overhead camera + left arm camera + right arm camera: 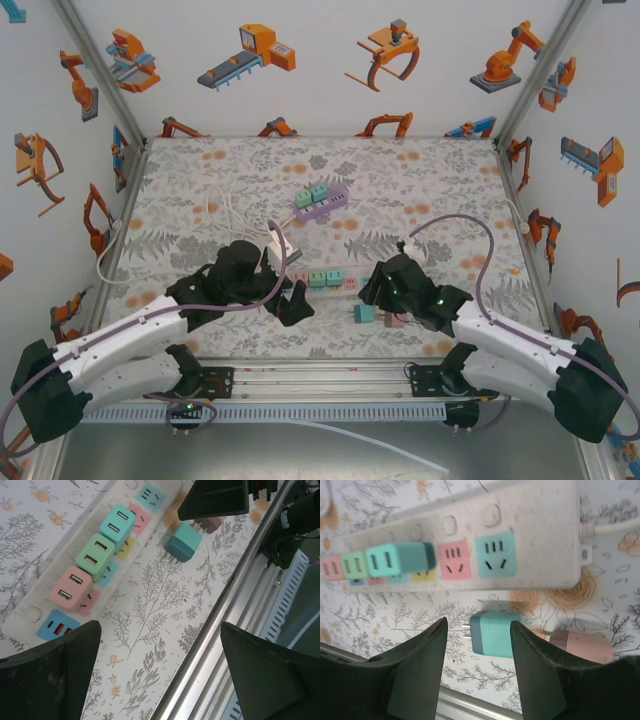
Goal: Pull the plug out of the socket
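Left claw [160, 627]: released, fingers wide, hovering over the left end of the power strip [20, 622], where a pink charger [70, 587], green charger [95, 555] and teal charger [117, 525] sit plugged in. Teal plug [495, 635]: out of the socket, lying on the desk [150, 610] just near of the strip's right end, with a loose pink plug [580, 645] just right of it. Right claw [477, 625]: released, fingers parted above the teal plug, not gripping it.

Purple power strip [337, 203] far back, floral table cover [430, 180], robot-patterned walls [320, 95]
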`<action>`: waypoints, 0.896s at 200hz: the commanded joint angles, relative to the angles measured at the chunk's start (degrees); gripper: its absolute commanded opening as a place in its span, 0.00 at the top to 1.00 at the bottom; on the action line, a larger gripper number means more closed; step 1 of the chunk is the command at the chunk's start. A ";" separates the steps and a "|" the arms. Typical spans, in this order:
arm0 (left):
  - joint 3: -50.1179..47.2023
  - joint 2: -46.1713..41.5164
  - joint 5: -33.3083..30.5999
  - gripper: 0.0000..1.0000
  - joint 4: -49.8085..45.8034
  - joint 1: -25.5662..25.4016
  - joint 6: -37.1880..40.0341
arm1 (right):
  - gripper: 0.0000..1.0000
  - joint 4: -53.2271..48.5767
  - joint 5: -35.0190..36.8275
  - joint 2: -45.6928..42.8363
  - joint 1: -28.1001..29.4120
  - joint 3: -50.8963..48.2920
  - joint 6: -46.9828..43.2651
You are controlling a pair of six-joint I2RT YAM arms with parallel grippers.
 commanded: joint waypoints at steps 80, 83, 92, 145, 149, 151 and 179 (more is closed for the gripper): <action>-4.72 -12.77 -25.56 0.02 -4.60 -0.22 -5.09 | 0.49 32.37 1.21 -8.65 0.34 -4.23 -57.04; -4.79 -12.85 -26.33 0.02 -4.96 -0.22 -5.30 | 0.49 33.16 0.41 -8.42 0.33 -4.46 -59.11; -4.81 -12.93 -28.31 0.03 -5.64 -0.13 -6.04 | 0.49 34.28 -2.31 -7.67 0.32 -4.59 -64.86; -4.34 -9.96 -32.46 0.03 -7.06 1.50 -9.74 | 0.46 17.66 -27.01 1.31 -0.56 3.74 -92.51; -4.22 -9.51 -32.64 0.03 -7.25 1.78 -10.03 | 0.46 15.76 -28.54 2.43 -0.84 4.90 -93.64; -4.16 -9.41 -32.75 0.03 -7.39 1.95 -10.26 | 0.46 14.90 -29.22 3.04 -0.92 5.49 -94.10; -3.71 -7.04 -32.30 0.03 -8.29 4.41 -12.49 | 0.47 7.33 -35.11 11.22 -1.62 11.84 -98.37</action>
